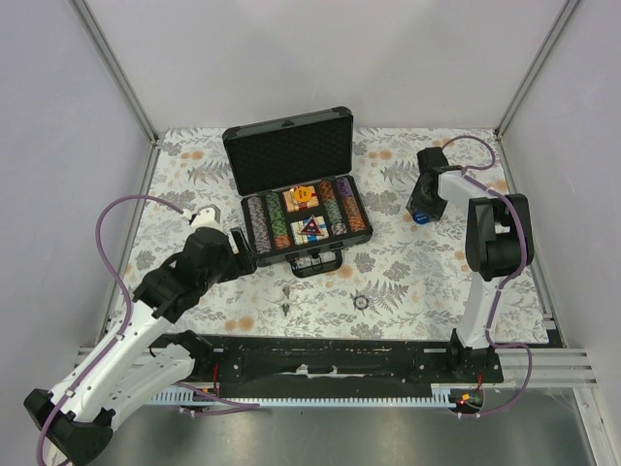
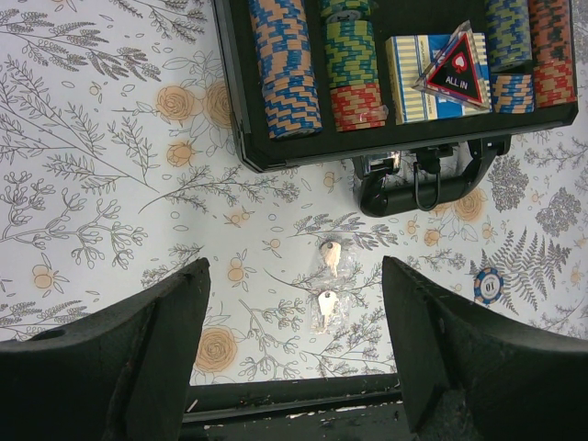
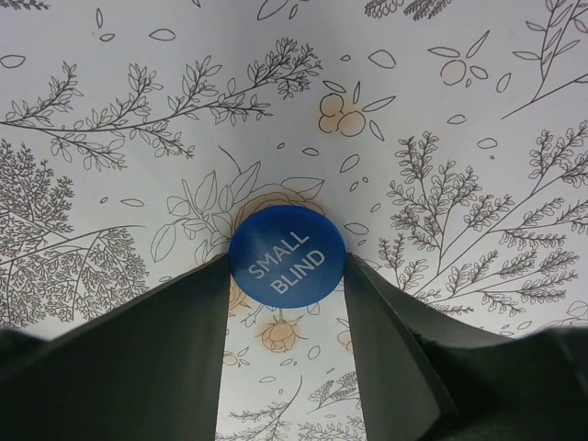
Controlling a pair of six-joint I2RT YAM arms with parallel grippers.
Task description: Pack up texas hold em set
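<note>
So the whole thing turns on the blue button (image 3: 288,255), the one marked SMALL BLIND. It's lying flat on the flowered tablecloth (image 1: 437,282), well off to the right of the case (image 2: 235,92). The right pincer (image 3: 287,266) is straight over it, narrowed to about the button's width with a finger against the rim on each side. We'd call that a grip, though we can't tell if it's off the cloth yet.

The button's round, so there's no long axis to line up. The case runs left to right, sits open mid-table, and from this pincer it lies to the left and a bit nearer. Its lid (image 1: 289,153) stands up at the back, so we reckon you come in from above or the front. The trays look packed with chips (image 2: 287,69) and card decks (image 1: 303,197), so we can't spot a free slot from here.

There's plenty of bare cloth along the way, and the side wall (image 1: 572,146) is close on the right.

The left pincer (image 2: 294,276) is wide open and holding nothing, by the case's front left corner. The keys (image 2: 326,308) are under it and a loose chip (image 2: 488,286) is off to the side.
</note>
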